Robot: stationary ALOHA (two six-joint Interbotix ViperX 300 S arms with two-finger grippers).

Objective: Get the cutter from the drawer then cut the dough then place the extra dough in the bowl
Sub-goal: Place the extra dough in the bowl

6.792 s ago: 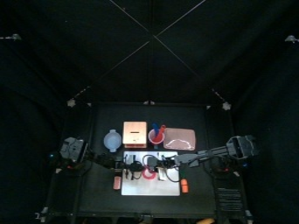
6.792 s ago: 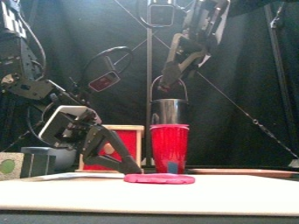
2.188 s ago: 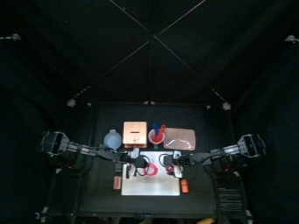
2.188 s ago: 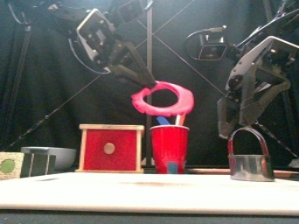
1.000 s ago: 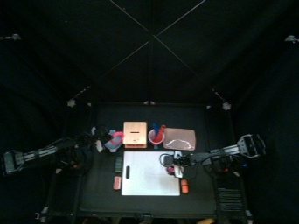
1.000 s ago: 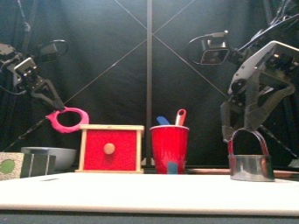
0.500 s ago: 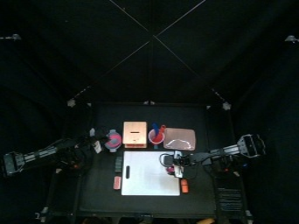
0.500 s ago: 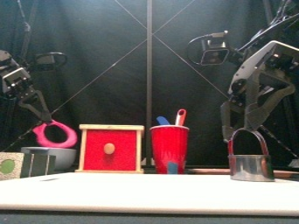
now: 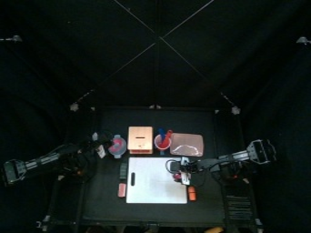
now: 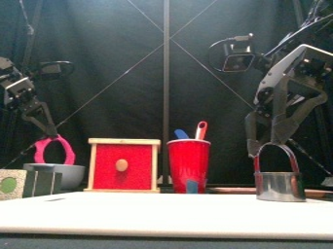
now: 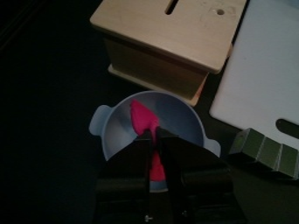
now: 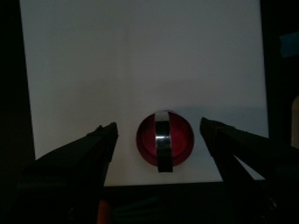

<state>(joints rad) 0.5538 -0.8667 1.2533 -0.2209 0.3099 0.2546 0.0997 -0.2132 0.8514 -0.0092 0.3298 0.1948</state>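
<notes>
The spare dough ring (image 10: 55, 151), held higher a second ago, has sunk to the rim of the blue-grey bowl (image 11: 117, 131) just left of the wooden box (image 10: 124, 165). The left gripper (image 11: 156, 150) is pinched narrow on it, and only the release seems left. Right of the box, the right gripper (image 12: 162, 129) hangs spread wide over the cutter (image 12: 163, 147).

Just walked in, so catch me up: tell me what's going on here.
The left gripper is shut on the pink dough ring, dangling it into the blue-grey bowl beside the wooden box. The right gripper hangs open over the cutter, which stands on the white board with a dough disc inside.
</notes>
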